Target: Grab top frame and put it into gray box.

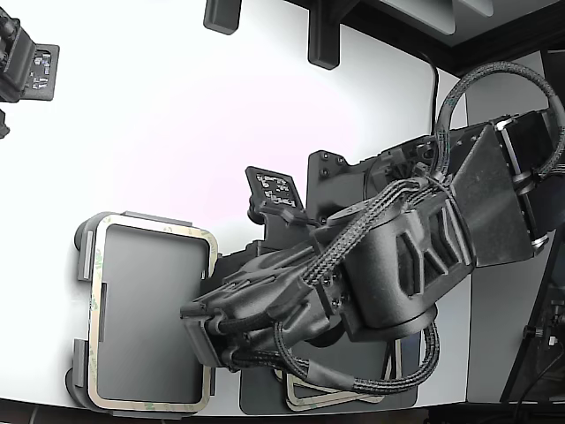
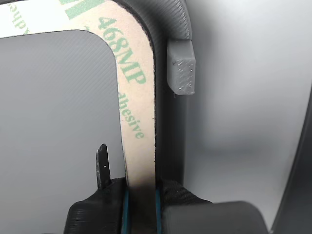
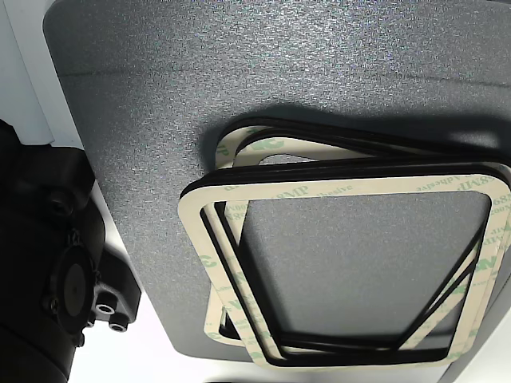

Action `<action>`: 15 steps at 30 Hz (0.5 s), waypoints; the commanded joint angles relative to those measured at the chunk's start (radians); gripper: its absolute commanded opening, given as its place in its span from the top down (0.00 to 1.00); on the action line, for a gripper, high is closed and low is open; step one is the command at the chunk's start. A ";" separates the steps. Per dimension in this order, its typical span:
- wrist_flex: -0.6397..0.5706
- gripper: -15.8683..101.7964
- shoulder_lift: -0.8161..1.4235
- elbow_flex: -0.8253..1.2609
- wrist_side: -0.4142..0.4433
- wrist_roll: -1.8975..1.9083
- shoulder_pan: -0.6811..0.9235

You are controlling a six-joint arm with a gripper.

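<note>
The top frame point(image 1: 97, 309), cream-beige with green print, lies on the light gray box point(image 1: 146, 309) at the exterior view's lower left, its outline matching the box rim. My gripper point(image 1: 205, 340) is at the frame's right long side. In the wrist view the gripper point(image 2: 141, 204) is shut on the frame's strip point(image 2: 136, 97), with a blue-edged pad on each side. A raised tab of the gray box point(image 2: 182, 67) stands just outside the strip, and the box floor point(image 2: 53, 122) shows inside it.
Several fellow frames point(image 3: 335, 191) lie stacked askew on a dark gray mat point(image 3: 239, 64), which shows under my arm in the exterior view point(image 1: 265, 393). A black fixture point(image 1: 22, 57) sits at the white table's far left corner and black clamps point(image 1: 322, 35) at its back edge.
</note>
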 commanded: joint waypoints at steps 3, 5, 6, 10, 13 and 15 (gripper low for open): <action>0.003 0.97 0.020 -0.014 0.000 0.005 -0.015; 0.003 0.97 0.020 -0.014 0.000 0.003 -0.015; 0.003 0.97 0.020 -0.012 -0.002 0.003 -0.017; 0.000 0.97 0.018 -0.011 -0.002 0.002 -0.018; -0.002 0.97 0.017 -0.011 -0.003 0.002 -0.018; -0.003 0.97 0.017 -0.011 -0.005 0.002 -0.018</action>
